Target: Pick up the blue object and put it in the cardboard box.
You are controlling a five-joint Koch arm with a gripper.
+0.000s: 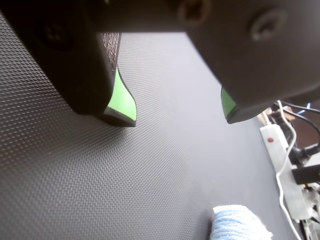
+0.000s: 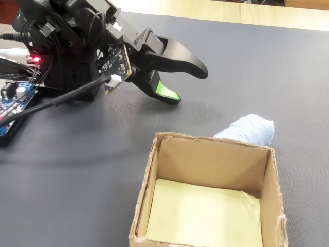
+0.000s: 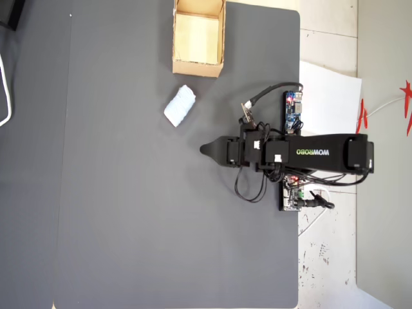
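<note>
Because the spread gripper [image 2: 189, 85] is held well apart from the blue object [image 2: 248, 130], beside the cardboard box [image 2: 146, 177], the lump could be nudged aside.

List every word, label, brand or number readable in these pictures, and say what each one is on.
"WOWROBO": white and green letters on the black arm in the overhead view, reading upside down there.
Circuit boards beside the arm: any print is too small to read.
Small board on the gripper in the fixed view: markings too blurred to read.
Cardboard box, blue object and mat: no text seen.
</note>
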